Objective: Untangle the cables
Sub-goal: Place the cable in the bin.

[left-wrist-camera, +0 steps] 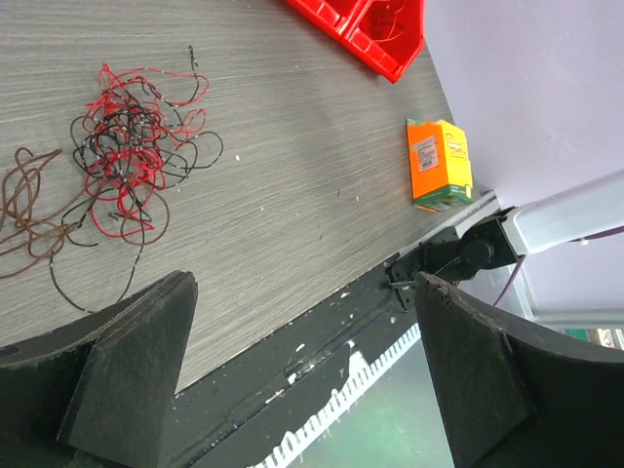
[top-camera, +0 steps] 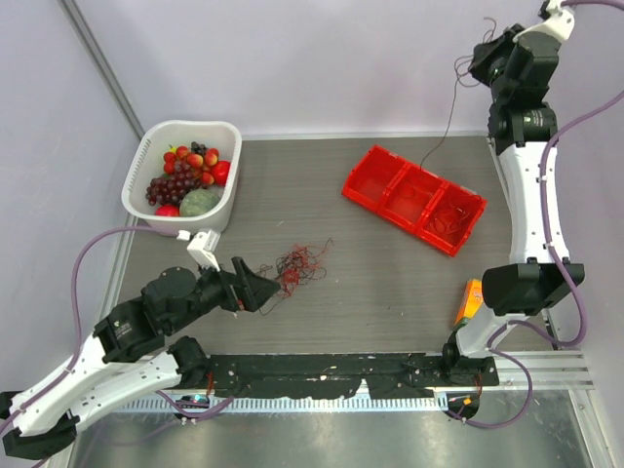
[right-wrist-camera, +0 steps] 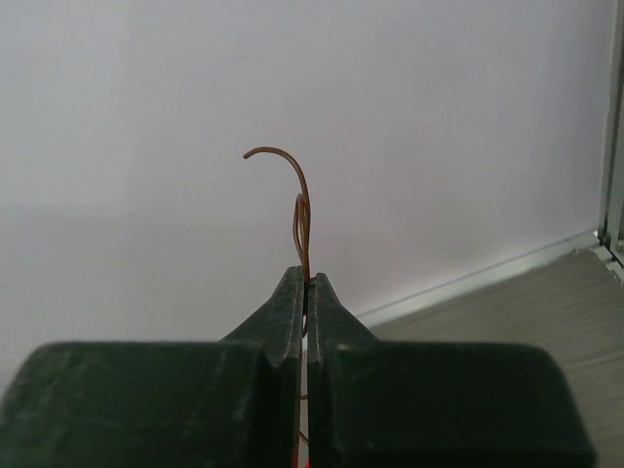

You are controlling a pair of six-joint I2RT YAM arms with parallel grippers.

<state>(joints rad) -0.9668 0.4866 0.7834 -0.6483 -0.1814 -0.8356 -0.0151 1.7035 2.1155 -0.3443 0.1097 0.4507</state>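
Right gripper (right-wrist-camera: 307,280) pinching brown wire (right-wrist-camera: 304,234), grey woodgrain table (top-camera: 370,283), lilac walls (top-camera: 322,68)

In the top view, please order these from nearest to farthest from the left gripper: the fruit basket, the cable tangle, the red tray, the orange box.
1. cable tangle, just ahead of the left gripper
2. fruit basket, back left
3. red tray, back right
4. orange box, near right
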